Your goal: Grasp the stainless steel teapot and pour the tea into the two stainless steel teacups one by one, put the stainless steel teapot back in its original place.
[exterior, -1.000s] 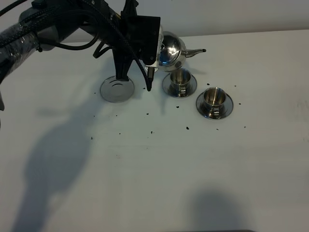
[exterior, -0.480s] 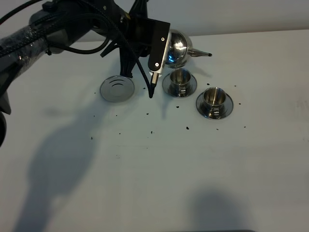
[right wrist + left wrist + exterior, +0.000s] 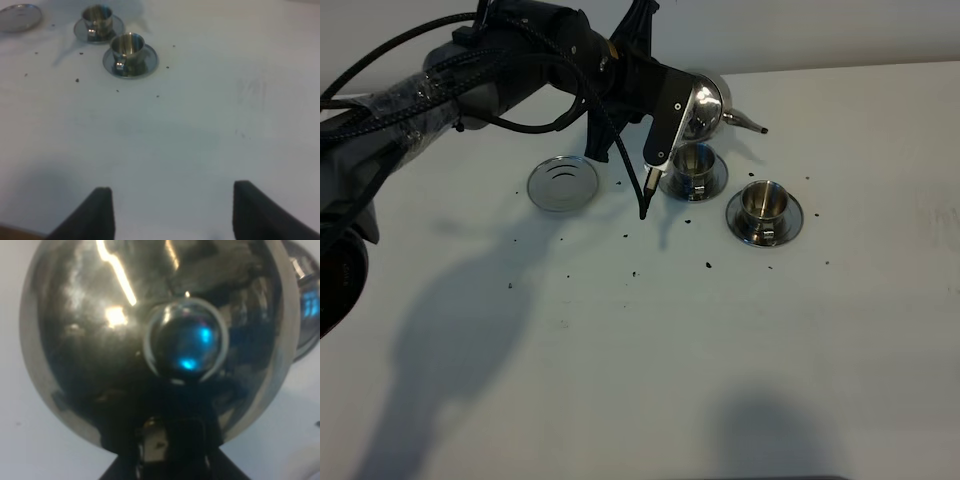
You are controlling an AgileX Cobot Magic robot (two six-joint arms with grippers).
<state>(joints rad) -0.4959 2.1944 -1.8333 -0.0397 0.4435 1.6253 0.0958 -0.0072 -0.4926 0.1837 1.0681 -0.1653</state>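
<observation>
The teapot [image 3: 708, 100] is gripped by the left hand [image 3: 672, 110], clear of its coaster [image 3: 562, 184]. The right hand [image 3: 170, 210] is open. The far cup [image 3: 693, 158] and near cup [image 3: 763, 200] apparently remain to be filled.

We find the bench [image 3: 740, 360] open from 4 round to 8 o'clock of the near teacup [image 3: 764, 212]. The far teacup [image 3: 692, 168] stands close at its 10. The left arm [image 3: 470, 75] and tilted teapot [image 3: 705, 100] crowd that cup's 11-to-12 side. The coaster [image 3: 562, 184] lies at its 9, with a hanging cable [image 3: 645, 195] between them.
</observation>
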